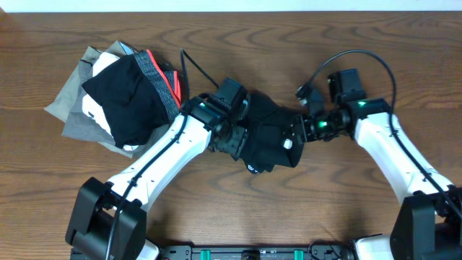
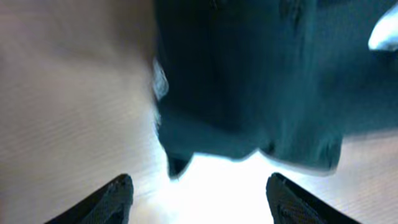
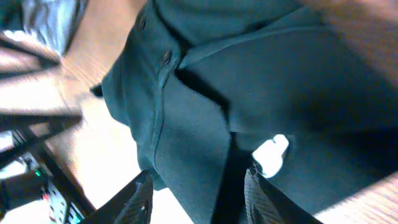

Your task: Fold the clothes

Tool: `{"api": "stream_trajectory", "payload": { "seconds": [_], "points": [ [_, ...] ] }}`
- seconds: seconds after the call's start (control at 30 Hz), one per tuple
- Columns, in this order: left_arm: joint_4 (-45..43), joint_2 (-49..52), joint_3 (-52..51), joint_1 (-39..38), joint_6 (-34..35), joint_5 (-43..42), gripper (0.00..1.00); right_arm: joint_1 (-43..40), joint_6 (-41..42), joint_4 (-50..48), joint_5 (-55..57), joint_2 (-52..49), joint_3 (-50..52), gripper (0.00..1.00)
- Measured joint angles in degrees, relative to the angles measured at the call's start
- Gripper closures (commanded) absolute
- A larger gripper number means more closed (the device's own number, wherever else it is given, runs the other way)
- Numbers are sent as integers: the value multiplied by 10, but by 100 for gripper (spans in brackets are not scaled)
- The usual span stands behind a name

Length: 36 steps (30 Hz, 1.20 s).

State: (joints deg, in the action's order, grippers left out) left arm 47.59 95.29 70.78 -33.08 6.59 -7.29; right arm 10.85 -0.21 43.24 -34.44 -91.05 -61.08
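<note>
The black shirt lies bunched in a heap at the middle of the wooden table, its small white logo near its right side. My left gripper is at the heap's left edge. In the left wrist view it is open and empty, with the shirt just ahead of the fingertips. My right gripper is at the heap's right edge. In the right wrist view its fingers stand apart with a fold of the shirt between them, beside the logo.
A pile of other clothes lies at the back left: grey cloth, a black garment and a red-and-black striped band. A black cable loops above the left arm, part of the arm itself. The table's far edge is at the top.
</note>
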Motion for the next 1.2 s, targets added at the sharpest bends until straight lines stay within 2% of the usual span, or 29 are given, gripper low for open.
{"api": "stream_trajectory", "payload": {
  "seconds": [0.1,0.23,0.3,0.37,0.4,0.43,0.57,0.63,0.7,0.9,0.93,0.97,1.03,1.13,1.2],
  "points": [
    [-49,5,0,9,0,9,29,24,-2,-8,12,-12,6,55],
    [-78,34,-8,12,0,16,29,45,-2,-11,19,-33,30,62],
    [-76,56,-12,12,0,17,29,50,-1,-10,17,-41,40,74],
    [-77,80,-13,12,-1,17,30,53,-3,-4,16,-43,46,92],
    [-77,91,-14,12,-1,17,34,54,0,-1,15,-43,46,98],
    [-78,101,-14,12,-1,17,40,54,0,1,15,-43,46,99],
    [-78,122,-14,11,-10,13,76,54,-2,14,17,-43,46,99],
    [-73,123,-14,10,-12,8,86,54,-1,26,37,-43,46,99],
    [-66,123,-14,10,-13,6,90,54,0,34,59,-43,46,99],
    [-38,122,-12,14,-16,-10,90,61,28,52,129,-43,46,99],
    [-33,122,-11,16,-16,-14,89,62,31,52,133,-43,46,99],
    [-26,122,-10,17,-16,-17,83,63,34,52,136,-43,46,99],
    [-9,122,-6,20,-19,-24,59,63,38,52,139,-43,46,98],
    [22,119,-1,31,-22,-12,29,60,42,53,150,-43,46,92],
    [35,112,3,40,-21,-3,22,54,43,51,157,-42,46,88]
  ]
}}
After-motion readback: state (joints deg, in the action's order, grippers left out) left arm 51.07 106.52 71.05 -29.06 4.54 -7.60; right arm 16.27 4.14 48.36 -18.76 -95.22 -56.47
